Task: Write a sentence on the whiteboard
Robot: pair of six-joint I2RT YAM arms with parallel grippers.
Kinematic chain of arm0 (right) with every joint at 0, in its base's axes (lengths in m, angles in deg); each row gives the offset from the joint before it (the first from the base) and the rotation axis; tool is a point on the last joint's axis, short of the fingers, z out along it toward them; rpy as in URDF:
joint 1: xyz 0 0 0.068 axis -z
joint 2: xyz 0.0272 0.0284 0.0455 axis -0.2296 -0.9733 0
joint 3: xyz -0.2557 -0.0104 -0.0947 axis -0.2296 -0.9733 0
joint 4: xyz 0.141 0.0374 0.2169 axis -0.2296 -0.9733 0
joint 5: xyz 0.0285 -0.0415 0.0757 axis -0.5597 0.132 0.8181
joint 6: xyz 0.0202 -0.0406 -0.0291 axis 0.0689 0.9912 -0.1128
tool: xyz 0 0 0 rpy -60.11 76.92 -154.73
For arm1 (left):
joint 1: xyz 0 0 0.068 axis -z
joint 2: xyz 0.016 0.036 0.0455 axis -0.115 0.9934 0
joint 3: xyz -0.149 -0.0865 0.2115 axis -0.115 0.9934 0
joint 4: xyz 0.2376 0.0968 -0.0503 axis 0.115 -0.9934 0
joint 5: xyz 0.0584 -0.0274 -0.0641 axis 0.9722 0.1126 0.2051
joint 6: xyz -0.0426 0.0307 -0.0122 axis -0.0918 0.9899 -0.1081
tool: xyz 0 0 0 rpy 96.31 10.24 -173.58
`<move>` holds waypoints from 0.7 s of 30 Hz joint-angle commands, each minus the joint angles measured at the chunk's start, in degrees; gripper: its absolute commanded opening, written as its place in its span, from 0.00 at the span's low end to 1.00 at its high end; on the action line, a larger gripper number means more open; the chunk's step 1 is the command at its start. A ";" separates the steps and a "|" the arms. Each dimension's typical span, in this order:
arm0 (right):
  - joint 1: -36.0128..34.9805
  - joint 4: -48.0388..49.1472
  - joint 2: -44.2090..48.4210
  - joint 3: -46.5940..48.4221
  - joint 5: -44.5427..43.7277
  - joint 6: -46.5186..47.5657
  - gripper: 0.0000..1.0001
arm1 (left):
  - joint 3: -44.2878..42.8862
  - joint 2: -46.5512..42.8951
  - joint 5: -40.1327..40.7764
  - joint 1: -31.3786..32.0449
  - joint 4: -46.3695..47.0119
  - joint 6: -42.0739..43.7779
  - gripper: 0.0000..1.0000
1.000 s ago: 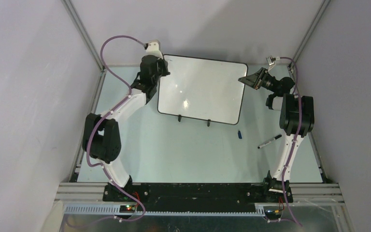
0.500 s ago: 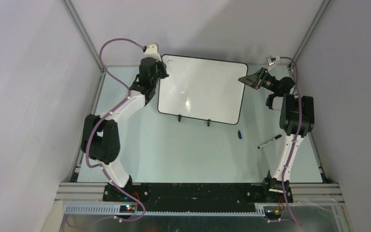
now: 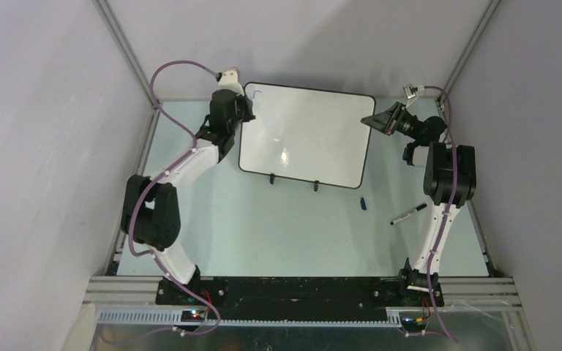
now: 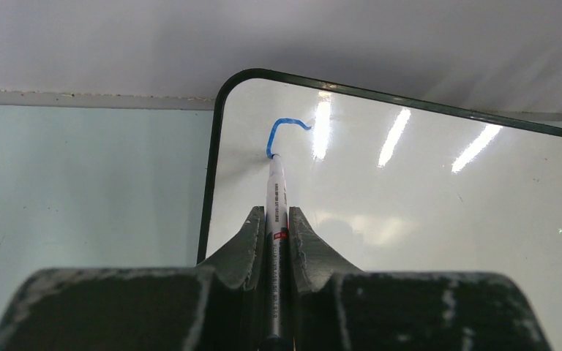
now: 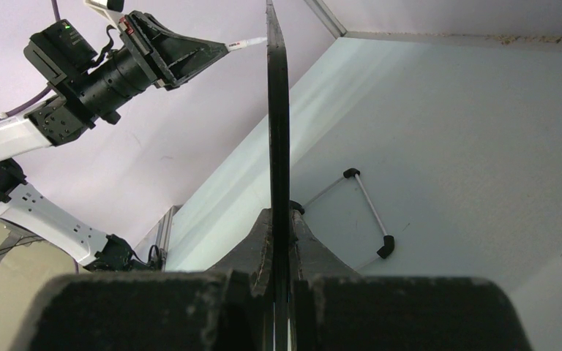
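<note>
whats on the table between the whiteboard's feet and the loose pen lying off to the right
One small blue cap lies between the whiteboard and the pen. It shows in the top view.

we see a robot lab cell: plain walls [image 3: 36,146], metal framing [image 3: 126,53], a table [image 3: 278,234] with a bolted base rail [image 3: 300,289].

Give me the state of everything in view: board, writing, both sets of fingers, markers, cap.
whiteboard: propped on its feet, almost blank.
sentence: barely begun, one hooked blue stroke.
left fingers: shut on held marker.
held marker: uncapped, tip on whiteboard.
right fingers: shut on whiteboard's right edge.
blue cap: off, lying on table.
spare marker: lying on table.
</note>
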 commanded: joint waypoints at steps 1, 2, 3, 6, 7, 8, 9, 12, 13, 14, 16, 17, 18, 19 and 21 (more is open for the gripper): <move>-0.64 2.79 3.28 -0.04 2.40 0.01 0.00 | -0.39 -1.74 -2.23 -0.04 0.71 -0.81 0.00; -0.64 2.76 3.30 -0.05 2.36 0.01 0.00 | -0.50 -1.79 -2.51 0.00 0.72 -0.74 0.00; -0.64 2.74 3.29 -0.06 2.35 0.01 0.00 | -0.52 -1.75 -2.55 0.07 0.71 -0.71 0.00; -0.61 2.74 3.33 -0.07 2.41 0.00 0.00 | -0.52 -1.77 -2.74 0.38 0.66 -0.33 0.00; -0.64 2.74 3.31 -0.04 2.41 0.01 0.00 | -0.53 -1.78 -2.80 0.39 0.63 -0.29 0.00; -0.64 2.80 3.34 -0.05 2.45 0.01 0.00 | -0.58 -1.73 -3.05 0.44 0.59 -0.19 0.00; -0.64 2.77 3.29 -0.06 2.47 -0.01 0.00 | -0.56 -1.72 -3.37 0.50 0.63 -0.13 0.00; -0.64 2.86 3.32 -0.07 2.43 0.01 0.00 | -0.68 -1.59 -3.86 0.55 0.49 0.20 0.00; -0.64 2.80 3.29 -0.07 2.46 -0.03 0.00 | -0.78 -1.52 -4.10 0.57 0.19 0.26 0.00; -0.60 2.77 3.28 -0.07 2.49 -0.01 0.00 | -0.86 -1.51 -4.27 0.57 0.09 0.34 0.00; -0.63 2.82 3.30 -0.07 2.53 -0.08 0.00 | -0.84 -1.57 -4.64 0.64 -0.01 0.44 0.00; -0.68 2.78 3.33 -0.07 2.51 -0.08 0.00 | -0.77 -1.59 -4.89 0.72 -0.08 0.56 0.00; -0.59 2.76 3.36 -0.07 2.50 -0.08 0.00 | -0.70 -1.56 -4.89 0.78 -0.20 0.60 0.00; -0.57 2.74 3.36 -0.07 2.50 -0.08 0.00 | -0.62 -1.59 -5.08 0.80 -0.30 0.69 0.00; -0.56 2.80 3.35 -0.07 2.60 -0.09 0.00 | -0.52 -1.72 -5.22 0.97 -0.55 0.80 0.00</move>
